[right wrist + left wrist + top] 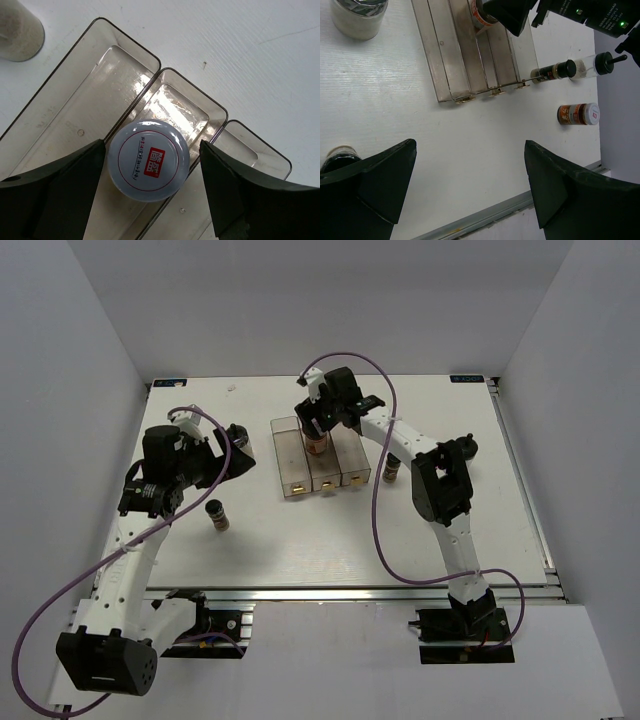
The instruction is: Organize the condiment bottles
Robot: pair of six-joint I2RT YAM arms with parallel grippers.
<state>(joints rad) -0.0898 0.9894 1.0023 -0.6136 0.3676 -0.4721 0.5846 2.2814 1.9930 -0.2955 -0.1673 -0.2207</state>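
**Pale-lidded jar stands in the tray's middle compartment**

The pale-lidded brown jar (148, 160) stands upright in the middle compartment of the clear tray (125, 55), towards its far end. The two outer compartments hold nothing that shows.

The right hand (320, 428) hangs directly over this jar. Its fingers (65, 190) are spread to either side of the lid, with a thin gap on each side, so they are not pinching it.

Beyond the tray's right side, by its near corner, three more jars sit on the worktop (330, 540). A slim dark jar (555, 71) is in line with a clear-bodied jar (592, 65), and a second pale-lidded jar (577, 114) is just nearer. I cannot tell whether these three stand or lie.

A white jar (357, 17) sits left of the tray, and a dark-capped brown jar (217, 517) stands upright farther left and nearer.

The left hand (470, 150) hovers over bare worktop left of the tray, spread wide with nothing between its fingers.
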